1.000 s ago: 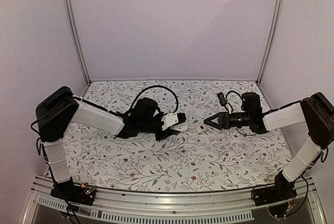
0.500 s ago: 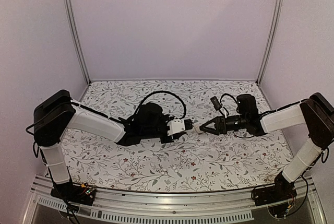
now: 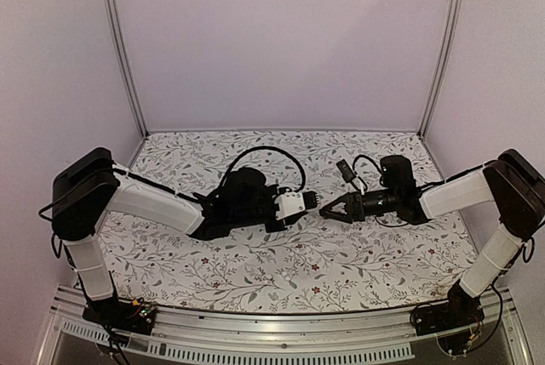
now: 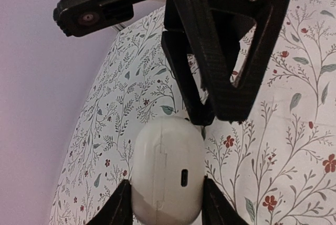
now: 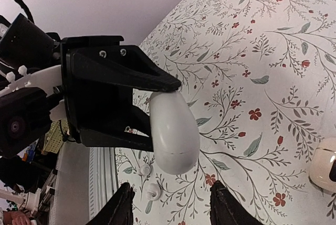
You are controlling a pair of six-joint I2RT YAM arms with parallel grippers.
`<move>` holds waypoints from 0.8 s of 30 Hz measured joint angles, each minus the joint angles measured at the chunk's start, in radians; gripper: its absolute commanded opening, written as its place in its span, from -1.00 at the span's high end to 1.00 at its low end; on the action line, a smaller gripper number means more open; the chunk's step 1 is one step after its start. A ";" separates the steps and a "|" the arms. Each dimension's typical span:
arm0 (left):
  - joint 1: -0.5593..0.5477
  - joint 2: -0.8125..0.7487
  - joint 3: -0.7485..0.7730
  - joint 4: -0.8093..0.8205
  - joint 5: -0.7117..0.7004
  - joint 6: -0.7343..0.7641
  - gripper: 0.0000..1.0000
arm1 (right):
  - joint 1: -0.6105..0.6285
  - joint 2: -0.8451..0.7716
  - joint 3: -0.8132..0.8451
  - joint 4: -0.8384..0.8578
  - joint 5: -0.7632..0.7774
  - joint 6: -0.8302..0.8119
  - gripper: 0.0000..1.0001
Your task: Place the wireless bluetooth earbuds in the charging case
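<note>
Seen from overhead, two robot arms reach in from either side and meet nose to nose at the middle of a floral-patterned table point(image 3: 255, 271). The left gripper point(image 3: 308, 203) is clenched on the charging case point(image 4: 167, 167), a white pebble with a seam and a small dark slot. In the left wrist view the case fills the lower centre, pinched between the two fingers at the bottom edge. The right gripper point(image 4: 212, 116) enters from the top of that view, its black tips right at the case's far end. In the right wrist view its own fingers stand apart at the bottom edge, grasping nothing, with the case just beyond them. At that view's right edge a white rounded piece point(image 5: 324, 170) lies on the table. It is cropped, and too little shows to name it.
</note>
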 measured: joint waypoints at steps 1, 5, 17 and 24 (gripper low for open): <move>0.000 -0.005 -0.001 0.005 0.002 -0.008 0.75 | 0.000 0.000 0.000 0.003 0.000 0.003 0.03; 0.000 -0.024 -0.011 0.020 0.009 -0.039 0.74 | 0.000 0.000 0.001 0.020 -0.002 0.019 0.08; -0.004 -0.034 -0.016 0.060 0.020 -0.111 0.74 | 0.013 0.000 0.006 0.147 -0.016 0.119 0.21; -0.014 -0.034 -0.016 0.063 0.019 -0.114 0.73 | 0.013 0.000 0.016 0.164 -0.004 0.145 0.41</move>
